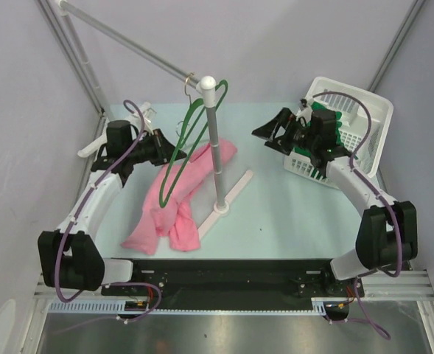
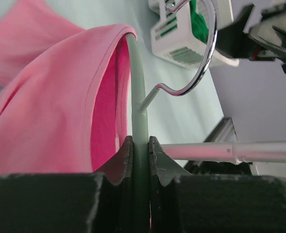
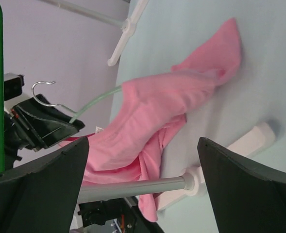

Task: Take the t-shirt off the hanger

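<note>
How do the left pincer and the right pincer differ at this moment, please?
The left pincer is shut on the green hanger; the right pincer stands wide open, holding nothing. The left pincer sits beside the pink t-shirt; the right pincer hovers near the white basket. Both are black, two-fingered.

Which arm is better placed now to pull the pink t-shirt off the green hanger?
Probably right: the right gripper is open, empty and faces the t-shirt, while the left gripper is shut on the hanger.
</note>
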You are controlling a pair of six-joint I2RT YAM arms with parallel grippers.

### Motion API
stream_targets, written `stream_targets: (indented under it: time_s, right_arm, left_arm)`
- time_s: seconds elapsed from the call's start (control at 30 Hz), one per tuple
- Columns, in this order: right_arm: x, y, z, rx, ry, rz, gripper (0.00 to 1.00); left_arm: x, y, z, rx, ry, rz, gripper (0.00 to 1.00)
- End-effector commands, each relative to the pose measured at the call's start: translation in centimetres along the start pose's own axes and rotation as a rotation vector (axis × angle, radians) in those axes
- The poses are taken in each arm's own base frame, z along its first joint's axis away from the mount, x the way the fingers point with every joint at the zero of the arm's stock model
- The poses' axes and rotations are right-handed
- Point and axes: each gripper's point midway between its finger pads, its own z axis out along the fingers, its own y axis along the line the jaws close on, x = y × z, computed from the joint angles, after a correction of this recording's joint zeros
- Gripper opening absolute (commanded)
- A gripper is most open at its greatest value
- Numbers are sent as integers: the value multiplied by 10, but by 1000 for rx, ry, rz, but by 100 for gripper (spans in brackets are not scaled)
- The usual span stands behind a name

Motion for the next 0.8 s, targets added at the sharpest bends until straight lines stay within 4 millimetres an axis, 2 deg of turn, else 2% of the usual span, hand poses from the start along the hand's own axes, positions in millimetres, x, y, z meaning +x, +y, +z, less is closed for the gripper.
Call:
stream_targets:
  time_s: [0.0,0.13,0.17,0.23,0.27,0.37,0.5,0.77]
  right_arm:
    - [12,39,18,-177,15,23,98]
    - [31,38,36,-176,58,95,88]
    - [37,47,38,-193,68,136,82]
    - [42,51,42,-195,55,181,75]
    - [51,55,45,-198,66,209,70]
    - [56,60,49,-191,43,306,50]
    - [70,71,61,-173,27,366,51]
    - [82,89,86,-189,64,436,52]
  left_arm:
    - [-16,-61,4,210,12,124,0]
    - [-6,-62,11,205,17,119,0]
    - [-2,-59,13,201,18,112,0]
    - [1,-62,13,203,10,121,0]
    - [5,-60,14,199,13,119,0]
    - [8,-63,15,198,-7,128,0]
    - [9,-71,14,211,-14,147,0]
    - [15,-72,15,210,9,156,0]
